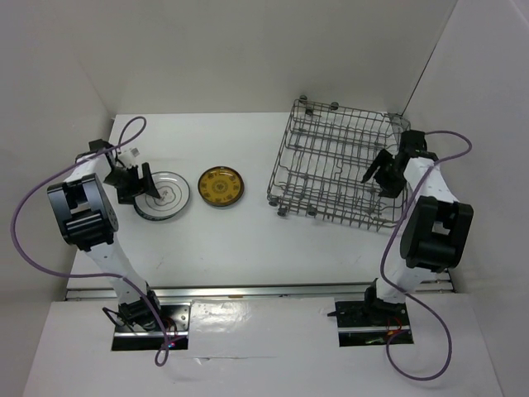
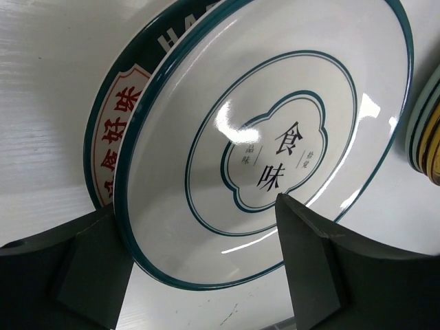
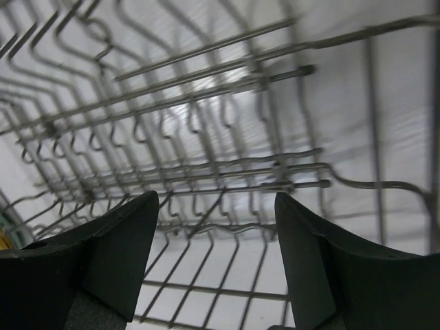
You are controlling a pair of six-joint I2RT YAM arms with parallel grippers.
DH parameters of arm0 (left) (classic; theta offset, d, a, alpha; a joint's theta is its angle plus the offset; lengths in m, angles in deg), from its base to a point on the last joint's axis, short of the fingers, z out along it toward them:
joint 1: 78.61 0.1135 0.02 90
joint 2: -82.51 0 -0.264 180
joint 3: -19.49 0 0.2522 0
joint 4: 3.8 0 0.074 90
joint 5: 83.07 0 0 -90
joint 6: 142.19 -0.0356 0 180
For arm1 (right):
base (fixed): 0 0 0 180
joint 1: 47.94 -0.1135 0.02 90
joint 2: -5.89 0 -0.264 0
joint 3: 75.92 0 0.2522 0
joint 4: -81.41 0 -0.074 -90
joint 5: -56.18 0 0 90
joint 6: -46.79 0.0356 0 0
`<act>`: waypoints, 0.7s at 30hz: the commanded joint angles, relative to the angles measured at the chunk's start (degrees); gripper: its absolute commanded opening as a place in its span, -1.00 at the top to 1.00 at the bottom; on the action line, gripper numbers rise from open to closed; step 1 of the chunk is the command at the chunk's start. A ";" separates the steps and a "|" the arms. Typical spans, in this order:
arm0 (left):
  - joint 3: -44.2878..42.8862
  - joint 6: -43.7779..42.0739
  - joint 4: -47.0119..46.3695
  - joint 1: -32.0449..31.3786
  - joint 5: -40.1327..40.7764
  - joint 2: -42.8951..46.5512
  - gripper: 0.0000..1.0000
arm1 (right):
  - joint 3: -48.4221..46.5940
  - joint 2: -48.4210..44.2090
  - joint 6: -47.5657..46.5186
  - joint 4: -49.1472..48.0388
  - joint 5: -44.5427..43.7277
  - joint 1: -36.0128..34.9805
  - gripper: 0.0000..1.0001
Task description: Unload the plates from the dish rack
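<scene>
A white plate with a dark teal rim lies at the table's left on top of a teal patterned plate with a red and white band. My left gripper is open at their left edge. In the left wrist view its fingers stand either side of the white plate's near rim. The amber-yellow plate lies flat to the right; its edge shows in the left wrist view. The grey wire dish rack holds no plate that I can see. My right gripper is open and empty over its right part.
White walls close in the table at the back and on both sides. The rack's upright tines are right in front of the right fingers. Purple cables loop from both arms.
</scene>
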State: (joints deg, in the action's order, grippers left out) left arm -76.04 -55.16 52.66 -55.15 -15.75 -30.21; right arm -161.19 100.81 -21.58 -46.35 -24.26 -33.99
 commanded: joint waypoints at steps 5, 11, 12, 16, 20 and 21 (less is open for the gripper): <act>-0.66 -2.13 1.07 -0.61 5.27 2.25 -0.84 | 1.54 0.88 0.96 -3.94 -4.37 8.44 -0.52; -0.66 -2.14 1.69 -0.61 7.82 3.39 -0.86 | 0.32 2.02 0.96 -3.94 -6.57 10.30 -0.52; -0.66 -2.66 1.69 -1.22 8.61 3.91 -0.86 | 0.31 2.03 0.44 -3.94 -6.57 10.30 -0.52; -1.19 -3.28 1.69 -2.36 13.35 5.14 -0.89 | -1.53 2.56 0.43 -3.94 -7.37 10.30 -0.52; -2.25 -3.89 2.74 -2.90 15.47 5.15 -0.96 | -2.06 1.77 -0.62 -3.94 -9.03 10.30 -0.52; -2.25 -3.89 2.74 -2.90 15.47 5.15 -0.96 | -2.06 1.16 -0.62 -3.94 -9.56 9.78 -0.52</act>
State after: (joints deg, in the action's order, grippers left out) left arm -76.31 -57.23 54.04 -57.68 -2.96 -27.44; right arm -161.04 103.02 -21.49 -49.08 -29.61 -24.61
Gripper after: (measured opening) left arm 0.977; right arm 0.757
